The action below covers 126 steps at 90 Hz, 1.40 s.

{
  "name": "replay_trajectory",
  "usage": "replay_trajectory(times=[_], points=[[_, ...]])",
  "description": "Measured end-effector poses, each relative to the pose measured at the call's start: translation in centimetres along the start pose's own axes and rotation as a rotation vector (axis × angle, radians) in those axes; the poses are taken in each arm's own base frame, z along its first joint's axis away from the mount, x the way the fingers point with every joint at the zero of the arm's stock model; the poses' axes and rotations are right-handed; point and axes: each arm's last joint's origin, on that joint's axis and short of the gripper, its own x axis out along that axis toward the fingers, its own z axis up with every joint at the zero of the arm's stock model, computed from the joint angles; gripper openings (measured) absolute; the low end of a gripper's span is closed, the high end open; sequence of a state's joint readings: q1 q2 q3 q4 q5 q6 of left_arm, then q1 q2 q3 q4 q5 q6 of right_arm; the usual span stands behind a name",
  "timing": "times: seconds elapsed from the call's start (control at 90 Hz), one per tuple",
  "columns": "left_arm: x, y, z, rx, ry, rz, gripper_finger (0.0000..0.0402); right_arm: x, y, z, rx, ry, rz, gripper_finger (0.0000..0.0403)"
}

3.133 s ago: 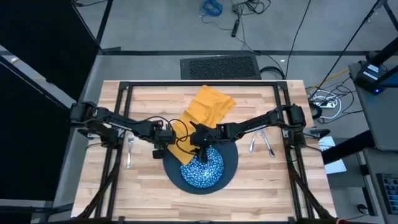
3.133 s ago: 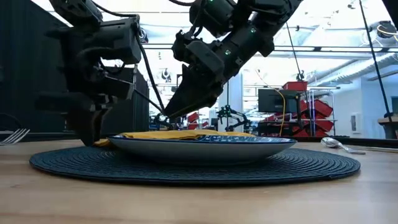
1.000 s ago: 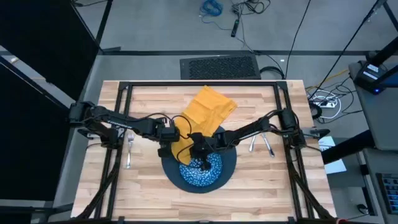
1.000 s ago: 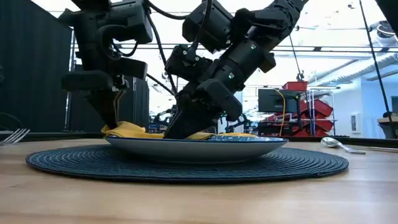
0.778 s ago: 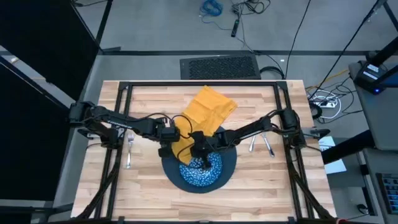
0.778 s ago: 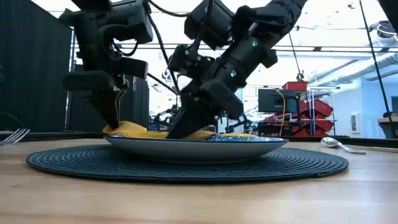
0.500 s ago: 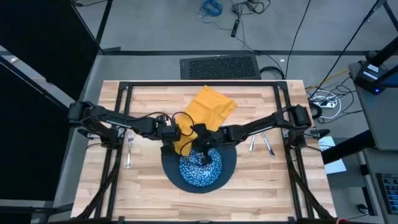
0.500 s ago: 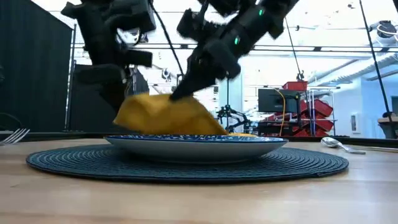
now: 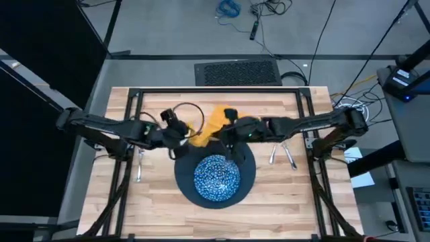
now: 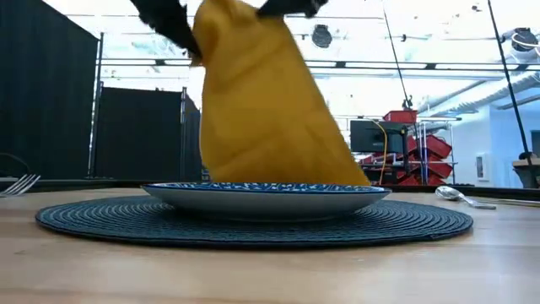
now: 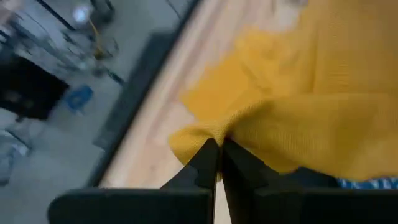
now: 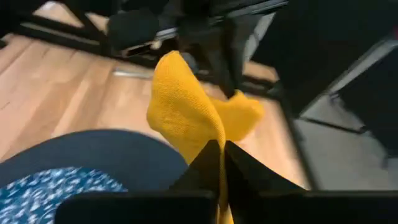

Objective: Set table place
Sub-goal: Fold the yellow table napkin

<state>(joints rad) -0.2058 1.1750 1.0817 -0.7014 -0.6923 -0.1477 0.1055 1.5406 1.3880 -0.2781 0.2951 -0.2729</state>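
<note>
Both grippers, left (image 11: 216, 146) and right (image 12: 219, 148), clamp napkin (image 9: 213, 123) aloft at plate's (image 9: 247, 176) 12 o'clock (dish (image 9: 216, 176), cutlery placed); napkin unplaced.

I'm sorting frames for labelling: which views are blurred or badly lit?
Low view: bright backlight, napkin edges motion-smeared, dish sharp. Left wrist view: soft all over, the floor streaked. Right wrist view: napkin crisp near the fingers, background blurred. High view: evenly lit, sharp.
</note>
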Motion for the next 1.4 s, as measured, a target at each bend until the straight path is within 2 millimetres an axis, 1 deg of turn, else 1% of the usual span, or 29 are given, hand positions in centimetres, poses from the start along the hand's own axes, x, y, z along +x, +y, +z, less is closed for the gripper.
replay_trajectory(times=[0.078,0.178,0.278,0.344,0.522,0.6,0.689,0.789,0.933,1.111,1.222,1.278,1.322,1.4], points=[[-1.8,0.4,0.8,-0.019,-0.071,0.01,0.0,-1.4,0.0,2.0,-0.025,0.002,-0.029,0.0],[-3.8,0.7,1.7,-0.007,-0.145,0.011,0.0,-2.9,-0.2,4.4,-0.028,-0.036,-0.032,0.0],[-5.6,1.0,2.9,-0.003,-0.211,0.011,0.0,-4.4,-1.1,6.4,0.014,-0.091,-0.046,0.0],[-6.7,1.3,3.8,0.007,-0.246,0.007,0.0,-5.2,-1.7,7.3,0.041,-0.12,-0.062,0.0],[-9.2,2.8,5.8,0.02,-0.326,0.07,0.0,-6.4,-2.8,8.7,0.081,-0.163,-0.118,0.0],[-9.8,3.3,6.3,0.024,-0.342,0.075,0.0,-6.4,-3.2,8.8,0.101,-0.16,-0.127,0.0],[-10.1,3.6,6.6,0.036,-0.349,0.082,0.0,-6.2,-3.7,8.3,0.114,-0.123,-0.135,0.0],[-9.6,4.0,6.6,0.034,-0.332,0.109,0.0,-5.9,-4.7,7.4,0.136,-0.051,-0.152,0.0],[-7.6,4.4,6.5,0.039,-0.271,0.17,0.0,-5.4,-6.3,5.9,0.161,0.058,-0.187,0.0],[-3.8,5.0,7.0,0.079,-0.172,0.198,0.0,-5.0,-8.1,4.7,0.174,0.133,-0.229,0.0],[-1.2,5.3,7.5,0.1,-0.142,0.186,0.0,-5.0,-8.9,4.2,0.178,0.169,-0.247,0.0],[-0.2,5.5,7.8,0.116,-0.138,0.194,0.0,-4.9,-9.1,4.1,0.182,0.169,-0.253,0.0],[0.2,5.5,7.9,0.133,-0.136,0.201,0.0,-4.9,-9.2,4.1,0.185,0.163,-0.257,0.0],[0.3,5.5,8.1,0.144,-0.146,0.202,0.0,-4.9,-9.2,4.4,0.184,0.143,-0.258,0.0]])
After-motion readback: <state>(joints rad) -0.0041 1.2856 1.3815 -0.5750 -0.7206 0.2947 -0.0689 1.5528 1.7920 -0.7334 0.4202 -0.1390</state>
